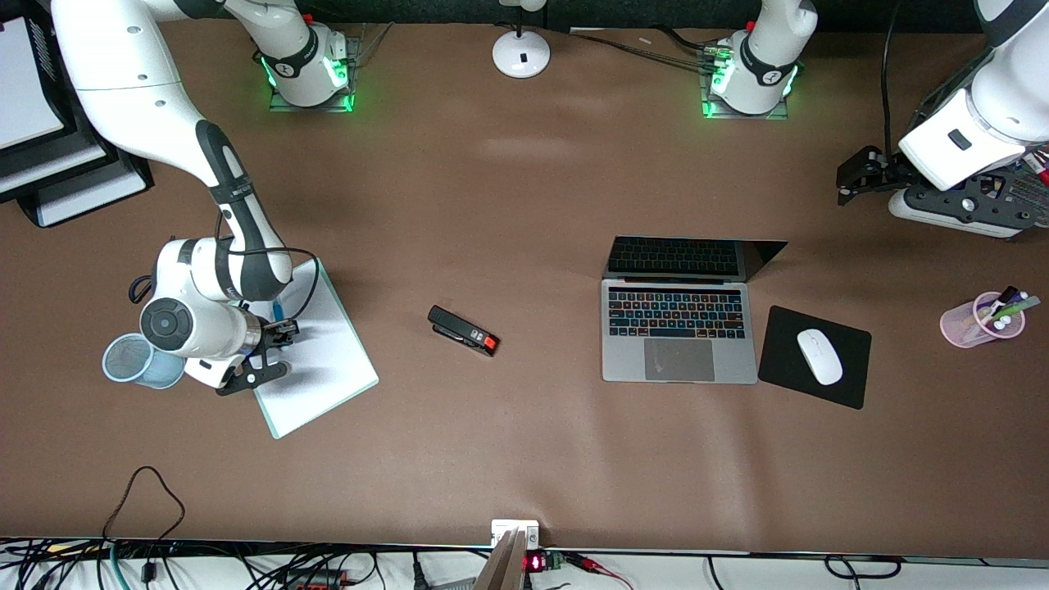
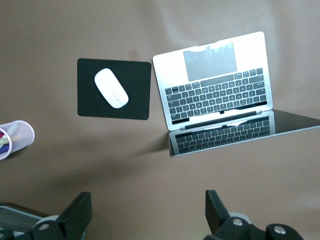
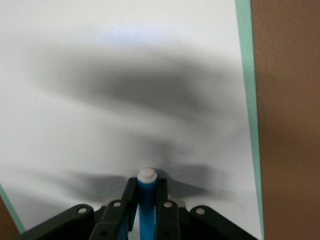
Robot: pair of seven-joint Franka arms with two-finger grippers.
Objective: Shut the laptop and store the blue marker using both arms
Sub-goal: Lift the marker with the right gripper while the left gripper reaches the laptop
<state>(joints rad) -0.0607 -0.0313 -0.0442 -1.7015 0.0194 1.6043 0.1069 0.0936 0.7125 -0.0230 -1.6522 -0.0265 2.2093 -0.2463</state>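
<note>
Right tool (image 1: 279, 334): closed on blue marker (image 3: 146, 200), low over white clipboard (image 1: 328, 360) at right arm's end of bench (image 1: 508, 459). Marker's long axis between the fingers, whitish end outward; seen clearly in right wrist view only. Laptop (image 1: 678, 332): open, mid-bench, farther along. Left tool (image 2: 147, 217): wide, empty, waiting above bench; laptop nearer this arm.

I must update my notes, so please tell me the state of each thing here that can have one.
Slim silver-grey laptop: lid open, keys lit.
Bright-blue marker: gripped, over the white clipboard.
Right hand: shut on the marker.
Left hand: open, waiting high above the table.
Pale blue mesh cup: standing upright.
</note>
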